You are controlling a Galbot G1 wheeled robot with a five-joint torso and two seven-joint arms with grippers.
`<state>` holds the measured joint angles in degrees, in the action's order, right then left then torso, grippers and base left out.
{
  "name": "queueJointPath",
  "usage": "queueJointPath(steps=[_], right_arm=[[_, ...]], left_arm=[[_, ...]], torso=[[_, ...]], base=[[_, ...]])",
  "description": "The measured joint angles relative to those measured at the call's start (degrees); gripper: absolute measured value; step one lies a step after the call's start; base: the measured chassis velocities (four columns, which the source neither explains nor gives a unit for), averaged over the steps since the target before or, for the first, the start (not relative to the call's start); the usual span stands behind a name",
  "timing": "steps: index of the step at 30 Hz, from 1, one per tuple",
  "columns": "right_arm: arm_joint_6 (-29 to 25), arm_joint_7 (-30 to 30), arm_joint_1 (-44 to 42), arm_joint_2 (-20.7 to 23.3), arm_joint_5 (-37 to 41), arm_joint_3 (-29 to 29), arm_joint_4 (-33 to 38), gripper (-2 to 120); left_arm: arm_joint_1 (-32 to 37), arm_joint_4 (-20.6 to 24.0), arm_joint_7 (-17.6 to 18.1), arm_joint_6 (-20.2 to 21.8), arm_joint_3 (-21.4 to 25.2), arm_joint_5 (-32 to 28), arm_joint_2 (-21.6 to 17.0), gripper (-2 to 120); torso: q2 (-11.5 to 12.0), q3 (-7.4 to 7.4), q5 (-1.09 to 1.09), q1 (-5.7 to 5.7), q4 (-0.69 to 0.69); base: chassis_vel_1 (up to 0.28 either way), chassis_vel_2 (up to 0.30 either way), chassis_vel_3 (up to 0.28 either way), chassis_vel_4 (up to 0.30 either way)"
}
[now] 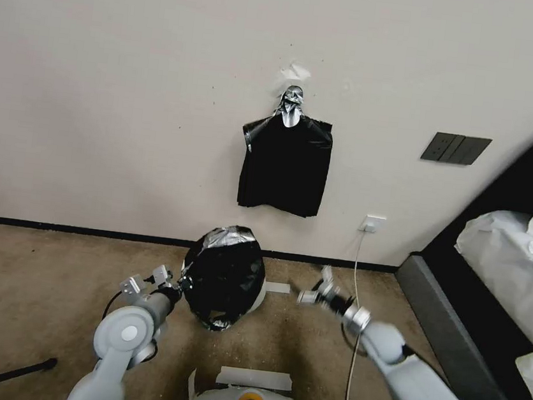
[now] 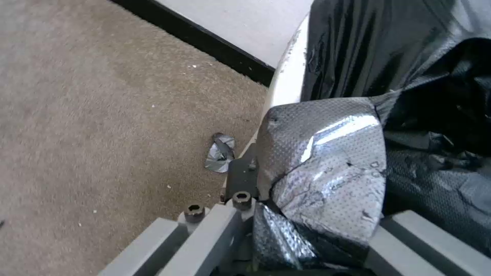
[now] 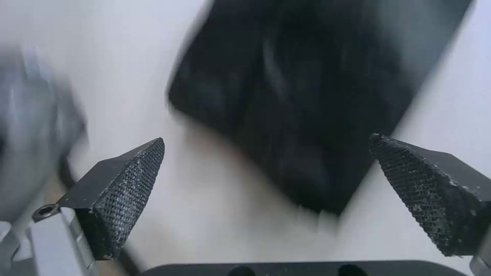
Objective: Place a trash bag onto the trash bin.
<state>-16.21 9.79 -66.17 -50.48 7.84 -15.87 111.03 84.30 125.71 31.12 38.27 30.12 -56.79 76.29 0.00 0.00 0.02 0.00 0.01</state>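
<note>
taped bag bundle [image 1: 285, 163] on wall, bed [image 1: 510, 253], carpet [image 1: 45, 284]

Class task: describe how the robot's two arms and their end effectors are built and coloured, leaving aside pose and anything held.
Both arms are smooth light-grey shells with rounded joints; a silver ring sits at the right wrist. The left end effector has grey metal finger mounts with hex bolts. The right end effector carries black wedge-shaped fingertips with a knurled, cross-hatched grip surface, bolted to pale metal mounts.

one trash bag [image 1: 224, 277], one trash bin [image 1: 259, 295], two pincers.
</note>
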Motion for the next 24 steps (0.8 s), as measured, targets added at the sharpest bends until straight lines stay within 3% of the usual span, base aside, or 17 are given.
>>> queueJointPath(steps=[6,7,10,13,20,24], right_arm=[[6.94,3.72,1.06,1.74,-4.73,6.02,5.76,96],[6.94,3.72,1.06,1.74,-4.73,6.02,5.76,96],[12.44,3.53,6.24,1.95,-4.87,15.05,3.8,94],[13.92,3.57,8.34,1.62,-5.31,18.33,1.87,90],[14.13,4.28,9.66,1.18,-7.86,19.68,-1.26,81],[13.76,4.24,10.36,0.92,-9.53,20.39,-3.41,71]], left_arm=[[0.75,-0.32,-2.48,0.04,-1.46,5.26,-0.03,0],[0.75,-0.32,-2.48,0.04,-1.46,5.26,-0.03,0],[1.38,0.55,-3.29,-0.03,-1.82,7.2,0.0,0],[1.59,0.97,-3.57,-0.11,-2.05,7.88,0.26,0],[1.68,1.12,-3.7,-0.31,-2.29,8.19,0.66,0],[1.73,1.11,-3.71,-0.37,-2.48,8.29,0.75,0]], torso=[[0.0,0.0,-0.02,0.0,-0.03],[0.0,0.0,-0.02,0.0,-0.03],[0.0,0.0,-0.03,0.0,0.01],[0.0,0.0,-0.02,0.0,0.01],[0.0,0.0,-0.02,0.0,-0.02],[0.0,0.0,-0.02,0.0,-0.02]], base=[[0.0,0.0,0.0,0.0],[0.0,0.0,0.0,0.0],[0.0,0.0,0.0,0.0],[0.0,0.0,0.0,0.0],[0.0,0.0,0.0,0.0],[0.0,0.0,0.0,0.0]])
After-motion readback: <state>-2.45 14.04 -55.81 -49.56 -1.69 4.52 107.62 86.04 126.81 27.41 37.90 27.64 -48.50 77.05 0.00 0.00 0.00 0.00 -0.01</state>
